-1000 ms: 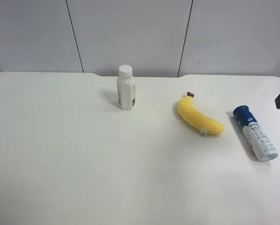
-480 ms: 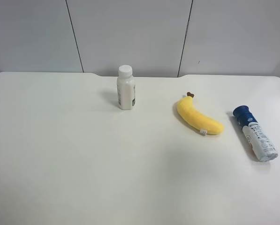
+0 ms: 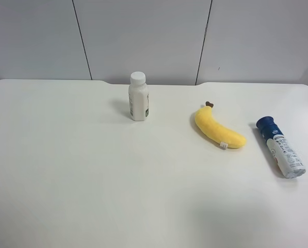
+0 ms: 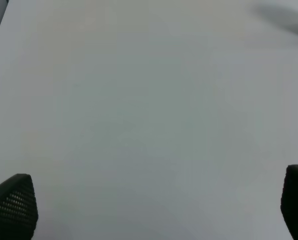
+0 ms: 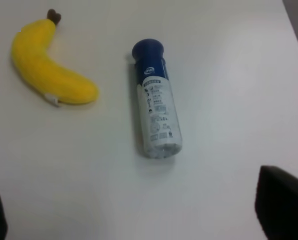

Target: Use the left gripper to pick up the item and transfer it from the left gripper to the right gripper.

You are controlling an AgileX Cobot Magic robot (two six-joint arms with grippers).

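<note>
The item, a can with a dark-blue cap and a silvery-white printed lower part, lies on its side near the right edge of the white table in the exterior high view. No arm shows in that view. In the right wrist view the can lies ahead of my right gripper, clear of it. That gripper's black fingertips sit wide apart and hold nothing. My left gripper is also open and empty. Its fingertips are over bare table, and the can is out of its view.
A yellow plush banana lies just left of the can in the exterior high view; it also shows in the right wrist view. A small white bottle stands upright further back, near the middle. The table's right edge is close to the can.
One second ago a dark part of an arm showed at the right edge of the exterior high view. It has since left the frame. The can, banana and bottle have not moved.
</note>
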